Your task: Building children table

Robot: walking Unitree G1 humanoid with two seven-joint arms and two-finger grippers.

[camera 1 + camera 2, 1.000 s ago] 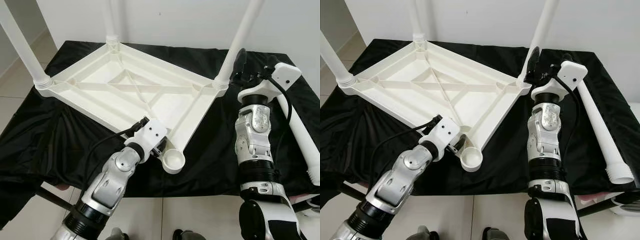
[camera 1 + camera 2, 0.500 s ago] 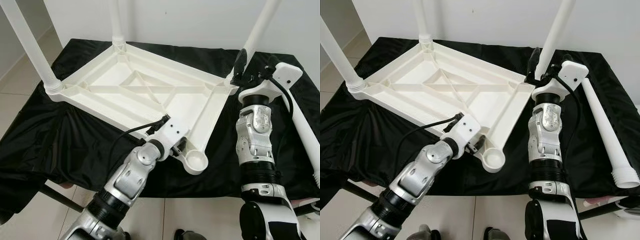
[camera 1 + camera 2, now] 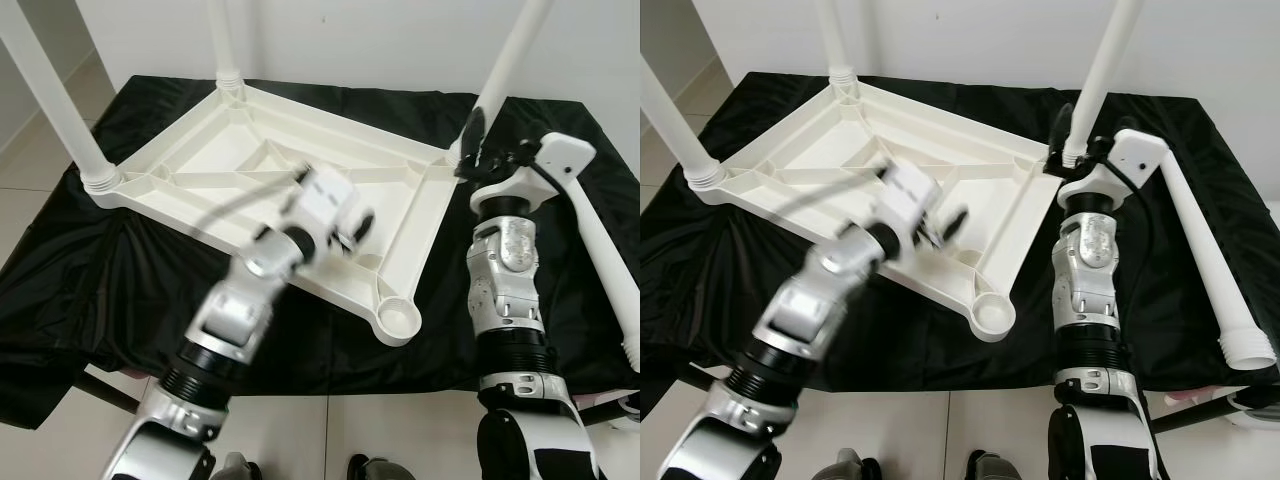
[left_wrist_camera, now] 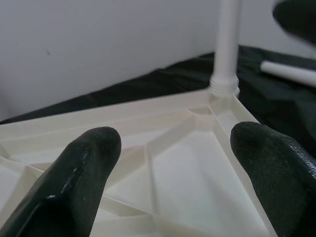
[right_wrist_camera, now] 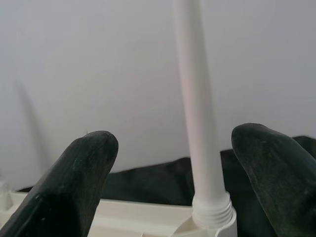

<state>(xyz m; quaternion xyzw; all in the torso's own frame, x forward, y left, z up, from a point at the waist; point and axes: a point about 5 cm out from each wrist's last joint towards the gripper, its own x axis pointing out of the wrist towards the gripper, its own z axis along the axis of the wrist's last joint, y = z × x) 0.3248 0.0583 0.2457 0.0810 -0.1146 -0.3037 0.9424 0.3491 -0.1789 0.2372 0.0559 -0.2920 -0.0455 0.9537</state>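
Observation:
The white children's table top [image 3: 250, 150] lies upside down on a black cloth. Three white legs stand screwed into its corners. The near right corner socket [image 3: 400, 322] is empty. A loose white leg [image 3: 600, 250] lies on the cloth at the far right. My left gripper [image 3: 352, 226], blurred, hovers open over the middle of the underside with nothing held; its wrist view looks between the fingers [image 4: 89, 158] at the ribs and the right-hand leg [image 4: 228, 44]. My right gripper [image 3: 476, 148] stands open beside the base of that fitted leg [image 5: 197, 98], not closed on it.
The black cloth [image 3: 120, 290] covers the work surface and hangs over its near edge above a tiled floor [image 3: 40, 150]. A white wall stands close behind. The two fitted legs at the left [image 3: 50, 90] and back [image 3: 222, 40] rise high.
My left gripper has lifted away from the near rim by the empty socket and swung up over the table's underside. The right gripper stays by the fitted leg. The view shifted slightly.

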